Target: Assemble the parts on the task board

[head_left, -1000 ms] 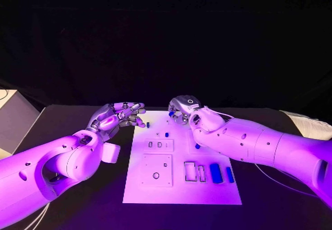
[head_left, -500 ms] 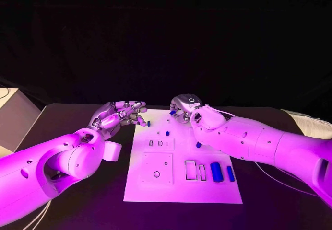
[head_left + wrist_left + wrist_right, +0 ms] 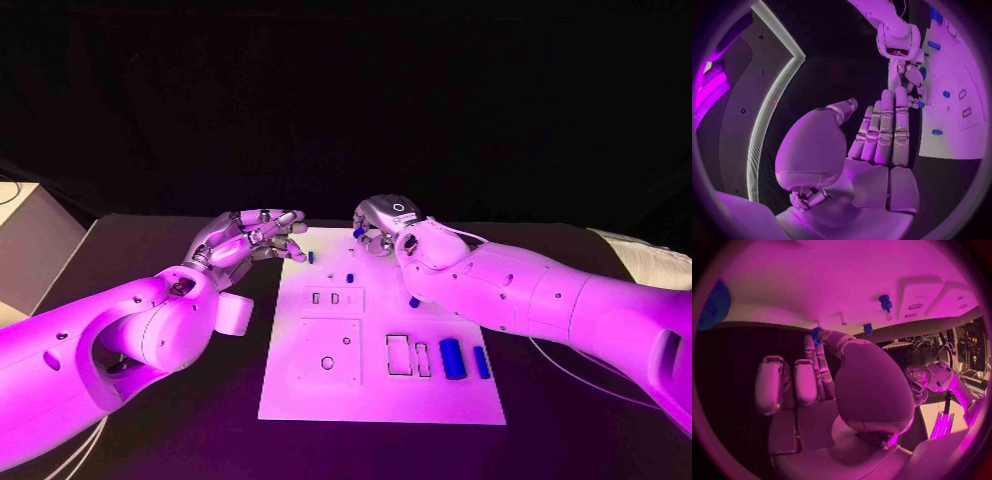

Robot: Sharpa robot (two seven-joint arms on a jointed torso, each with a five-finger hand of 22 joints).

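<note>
The white task board (image 3: pixel 378 395) lies in the middle of the black table. My right hand (image 3: pixel 381 228) hovers over the board's far edge and pinches a small blue part (image 3: pixel 816 333) between thumb and fingertip. My left hand (image 3: pixel 251 238) is at the board's far left corner, fingers stretched out side by side, thumb apart, holding nothing. A small blue part (image 3: pixel 307 259) lies just beside its fingertips. Two long blue parts (image 3: pixel 451 358) lie at the board's near right, next to rectangular slots (image 3: pixel 397 356). A short blue peg (image 3: pixel 351 279) stands in the board's far half.
A pale box (image 3: pixel 29 240) stands at the table's left edge. Another blue part (image 3: pixel 414 301) sits under my right forearm. The board has square recessed plates (image 3: pixel 329 352) in its left half. Bare black table (image 3: pixel 188 420) surrounds the board on both sides.
Both hands stay almost where they were; my left arm has not moved, and the right hand keeps its pinch on the small blue part.
</note>
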